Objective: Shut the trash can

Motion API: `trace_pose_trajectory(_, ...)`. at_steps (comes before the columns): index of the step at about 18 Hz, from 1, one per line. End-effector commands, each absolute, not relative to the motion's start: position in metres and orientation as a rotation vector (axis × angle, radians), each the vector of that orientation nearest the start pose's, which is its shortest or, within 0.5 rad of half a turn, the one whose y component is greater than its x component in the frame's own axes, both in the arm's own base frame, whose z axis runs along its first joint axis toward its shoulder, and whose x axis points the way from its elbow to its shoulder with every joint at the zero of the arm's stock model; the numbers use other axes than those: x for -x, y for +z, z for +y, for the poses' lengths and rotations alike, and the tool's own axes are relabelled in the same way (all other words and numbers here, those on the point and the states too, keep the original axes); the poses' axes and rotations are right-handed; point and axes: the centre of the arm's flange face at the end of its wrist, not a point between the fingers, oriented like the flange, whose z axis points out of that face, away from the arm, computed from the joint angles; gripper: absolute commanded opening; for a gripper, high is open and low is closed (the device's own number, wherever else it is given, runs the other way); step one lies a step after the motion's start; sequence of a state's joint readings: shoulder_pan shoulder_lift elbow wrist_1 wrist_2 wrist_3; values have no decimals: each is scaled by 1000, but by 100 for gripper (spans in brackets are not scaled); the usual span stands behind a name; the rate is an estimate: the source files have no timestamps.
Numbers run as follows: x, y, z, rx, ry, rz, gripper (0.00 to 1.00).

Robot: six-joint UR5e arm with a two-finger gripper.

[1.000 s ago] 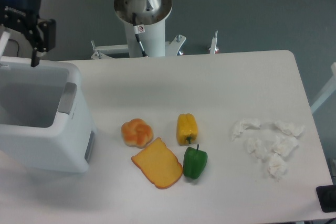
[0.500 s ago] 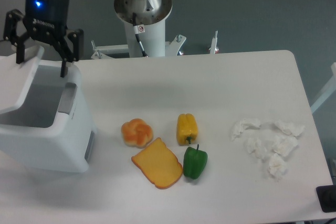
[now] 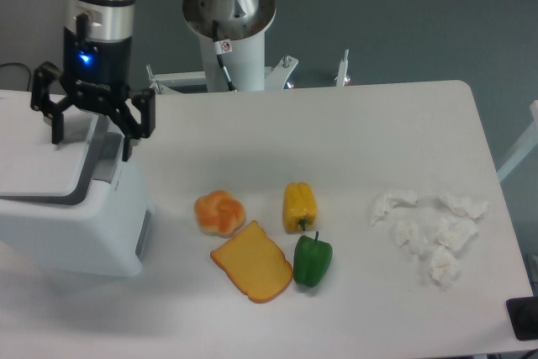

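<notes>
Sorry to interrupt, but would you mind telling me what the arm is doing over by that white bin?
The arm is closing the trash can. Its gripper, fingers spread, sits over the flat lid, which is nearly down, with a dark gap showing along one edge. Food items and crumpled tissues lie untouched on the table.

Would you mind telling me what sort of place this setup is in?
Probably a robotics lab: an arm base is bolted behind a plain white table, where a trash can, play-food like a green pepper and crumpled tissues are laid out.
</notes>
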State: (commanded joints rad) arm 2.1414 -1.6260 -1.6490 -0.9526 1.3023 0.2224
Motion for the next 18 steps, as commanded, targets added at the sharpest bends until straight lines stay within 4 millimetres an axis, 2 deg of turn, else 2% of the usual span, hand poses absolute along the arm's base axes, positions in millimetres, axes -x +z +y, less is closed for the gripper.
trace_pose_trajectory(8,166,482,551,2591,-84,-375,100)
trace_pose_trajectory(18,166,481,550,2592,-85,-375,100)
